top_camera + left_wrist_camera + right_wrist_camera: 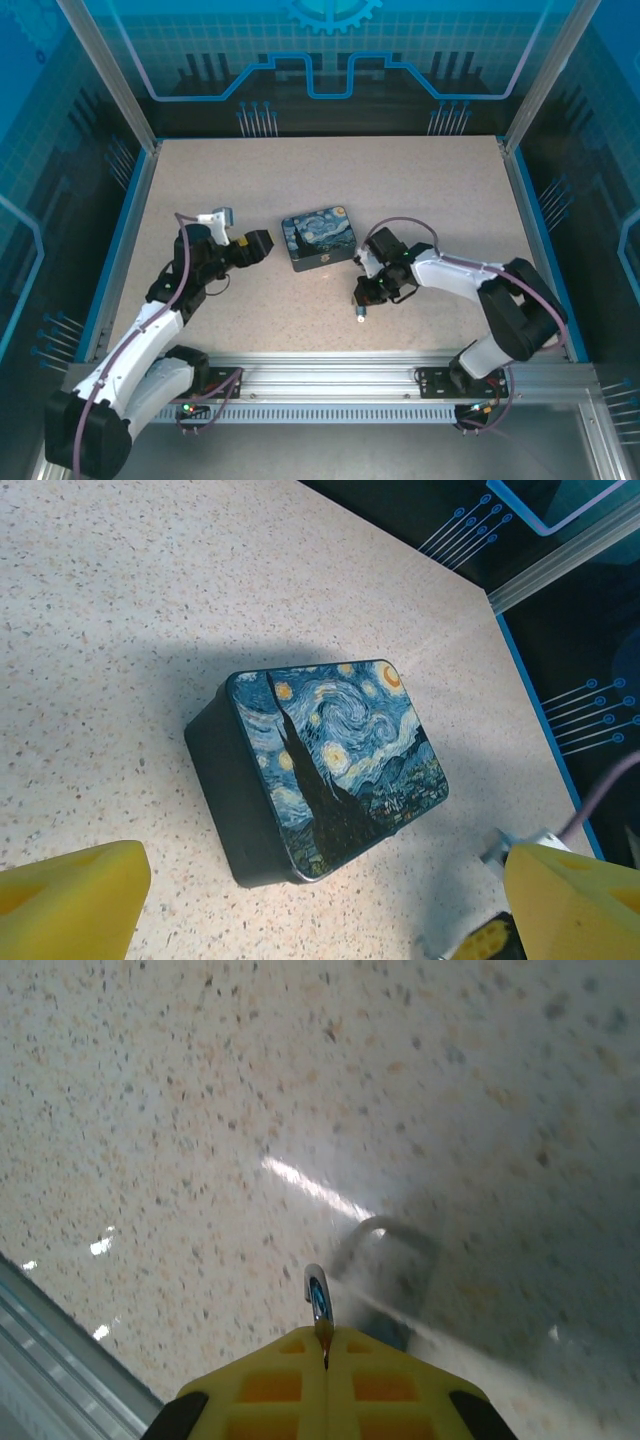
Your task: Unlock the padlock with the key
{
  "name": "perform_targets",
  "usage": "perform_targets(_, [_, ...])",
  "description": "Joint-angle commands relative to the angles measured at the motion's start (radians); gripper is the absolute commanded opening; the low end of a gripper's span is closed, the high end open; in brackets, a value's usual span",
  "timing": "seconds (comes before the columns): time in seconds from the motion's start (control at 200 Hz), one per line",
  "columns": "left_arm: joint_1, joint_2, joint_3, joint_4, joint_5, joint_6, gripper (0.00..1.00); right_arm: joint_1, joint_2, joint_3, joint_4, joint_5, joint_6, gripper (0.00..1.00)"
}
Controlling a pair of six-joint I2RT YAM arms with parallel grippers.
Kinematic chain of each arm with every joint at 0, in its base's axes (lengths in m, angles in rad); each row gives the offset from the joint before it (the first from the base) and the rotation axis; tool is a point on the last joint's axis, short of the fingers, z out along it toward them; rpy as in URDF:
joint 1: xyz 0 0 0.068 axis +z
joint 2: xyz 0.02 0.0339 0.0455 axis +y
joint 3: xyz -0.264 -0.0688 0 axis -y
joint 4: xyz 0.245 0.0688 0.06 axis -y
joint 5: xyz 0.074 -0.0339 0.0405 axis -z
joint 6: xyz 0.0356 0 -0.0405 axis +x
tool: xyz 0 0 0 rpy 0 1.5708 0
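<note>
Bright overhead light glares off the table (200,1110), the padlock (381,1223) seemingly blurred.

padlock (388,1322) before tin (319,240), rightward, on table (420,180)

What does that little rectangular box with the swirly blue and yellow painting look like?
The rectangular tin has rounded corners and a lid painted with a swirling blue night sky, yellow stars and a dark pointed tree. Its side walls are plain dark and look like metal. The lid is shut. It lies flat, lid up, on the speckled beige table, near its middle, and nothing appears to touch it.
</note>
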Motion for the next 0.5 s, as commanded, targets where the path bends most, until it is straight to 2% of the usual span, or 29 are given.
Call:
perform_targets(0.0, [0.013,-0.03,-0.018,-0.07,-0.024,0.036,0.94,0.016,0.073,0.049,0.077,-0.043,0.01,0.03])
perform_targets(0.165, [0.017,-0.044,-0.012,-0.1,-0.023,0.056,0.94,0.017,0.083,0.056,0.111,-0.022,0.028,0.13])
perform_targets(0.25, [0.017,-0.055,-0.013,-0.101,-0.027,0.064,0.94,0.017,0.054,0.061,0.087,0.009,0.023,0.25])
perform_targets(0.345, [0.019,-0.071,-0.015,-0.104,-0.043,0.076,0.94,0.016,0.017,0.08,0.028,0.044,-0.001,0.33])
perform_targets(0.495, [0.021,-0.096,-0.015,-0.113,-0.067,0.081,0.94,0.011,-0.095,0.108,-0.048,0.149,-0.024,0.36])
